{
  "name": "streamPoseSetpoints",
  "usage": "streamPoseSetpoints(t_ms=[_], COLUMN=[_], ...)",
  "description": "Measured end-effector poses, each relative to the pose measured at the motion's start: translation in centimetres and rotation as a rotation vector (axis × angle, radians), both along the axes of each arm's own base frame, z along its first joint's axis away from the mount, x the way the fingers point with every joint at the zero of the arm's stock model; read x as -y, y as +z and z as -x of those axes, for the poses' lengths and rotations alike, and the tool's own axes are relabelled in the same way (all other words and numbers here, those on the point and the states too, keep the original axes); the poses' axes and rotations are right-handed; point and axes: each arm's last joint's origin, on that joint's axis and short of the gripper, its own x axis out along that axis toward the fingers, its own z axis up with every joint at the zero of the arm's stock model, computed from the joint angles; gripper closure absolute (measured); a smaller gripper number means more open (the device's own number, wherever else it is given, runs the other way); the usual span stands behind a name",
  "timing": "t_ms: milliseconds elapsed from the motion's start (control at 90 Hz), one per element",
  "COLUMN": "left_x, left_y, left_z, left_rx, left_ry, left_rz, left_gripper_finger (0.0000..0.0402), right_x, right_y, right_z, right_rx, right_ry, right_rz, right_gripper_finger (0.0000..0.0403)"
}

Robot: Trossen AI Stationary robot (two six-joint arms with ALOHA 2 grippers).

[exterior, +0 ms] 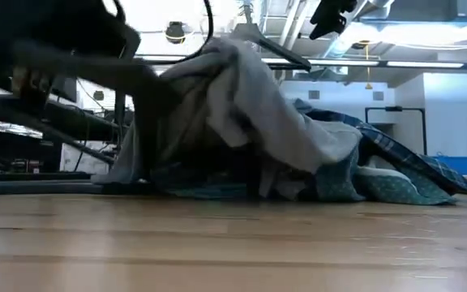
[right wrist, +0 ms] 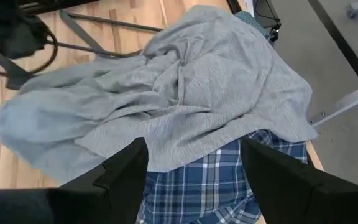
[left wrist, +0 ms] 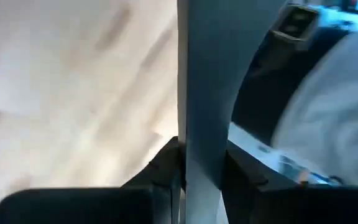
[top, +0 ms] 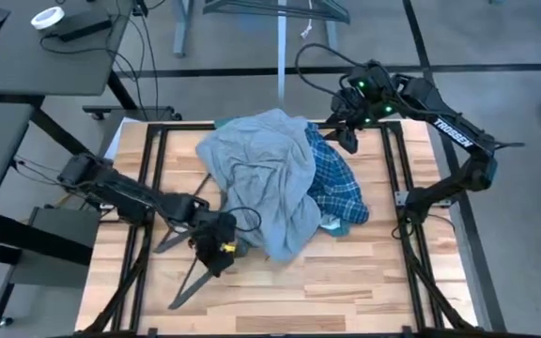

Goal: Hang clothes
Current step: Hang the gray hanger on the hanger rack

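The left gripper (top: 216,248) sits low over the wooden table (top: 346,282), its jaws closed narrowly on a thin dark hanger (left wrist: 201,93), whose flat bar runs up between the fingers (left wrist: 160,171) in the left wrist view. Just beside those jaws lies the hem of the grey tee (top: 266,178), heaped over the pile in the middle of the table. Under the tee's far side the blue-white plaid shirt (top: 338,183) spreads out, and a bit of the green checked shirt (top: 334,225) peeks from beneath it. The right gripper (top: 346,133) hovers above the pile's far edge, jaws spread wide and empty; straight below them lie the tee and the plaid shirt, neither touched.
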Motion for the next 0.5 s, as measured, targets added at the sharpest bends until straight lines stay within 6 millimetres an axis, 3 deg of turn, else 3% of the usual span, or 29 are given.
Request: streamPoseSetpoints(t_ms=[189, 311, 500], left_x=[-0.3, -0.4, -3.4], left_y=[6.5, 10.5, 15.1], left_z=[1.3, 2.1, 2.4], left_rx=[0.016, 0.148, 0.406], left_ry=[-0.016, -0.092, -0.050], left_rz=[0.233, 0.336, 0.307], left_gripper_finger=[0.0348, 0.0348, 0.0348], right_x=[0.0, 0.1, -0.1], right_y=[-0.2, -0.3, 0.0], right_z=[-0.1, -0.2, -0.6], right_rx=[-0.015, -0.022, 0.007], right_ry=[-0.017, 0.007, 0.107], right_rz=[-0.028, -0.007, 0.101], right_gripper_finger=[0.0163, 0.0163, 0.0163])
